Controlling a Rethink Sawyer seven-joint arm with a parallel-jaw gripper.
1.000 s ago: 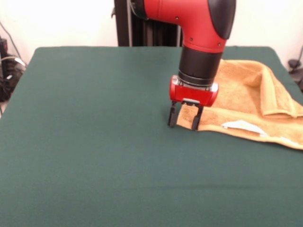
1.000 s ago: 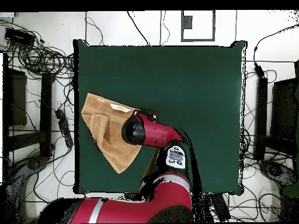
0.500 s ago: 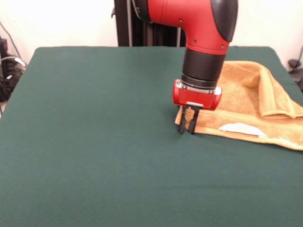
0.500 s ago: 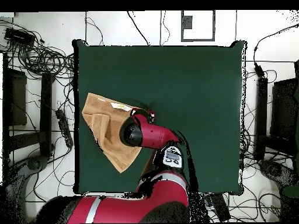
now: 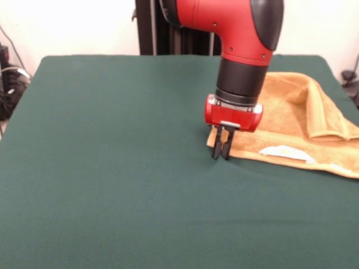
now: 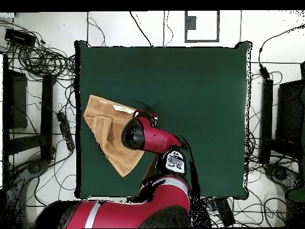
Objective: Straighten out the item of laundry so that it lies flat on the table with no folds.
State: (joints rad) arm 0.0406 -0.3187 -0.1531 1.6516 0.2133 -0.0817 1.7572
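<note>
The item of laundry (image 5: 291,115) is an orange-tan terry towel lying at the right side of the table (image 5: 112,168) in the front view, with one edge folded over into a raised flap (image 5: 331,120) and a white label (image 5: 283,151) near its front edge. My gripper (image 5: 221,152) stands at the towel's left corner, shut on that corner with its tips down at the cloth. In the overhead view the towel (image 6: 107,134) lies at the table's left edge, and the arm's wrist (image 6: 140,132) covers the gripper and the pinched corner.
The dark green table (image 6: 196,107) stretches wide beyond the towel. The towel's right end reaches the table's right edge in the front view. Cables (image 6: 41,56) and stands lie on the floor around the table.
The gripper's fingers have closed from open to shut on the towel's left corner. The arm has shifted slightly to the right in the front view.
</note>
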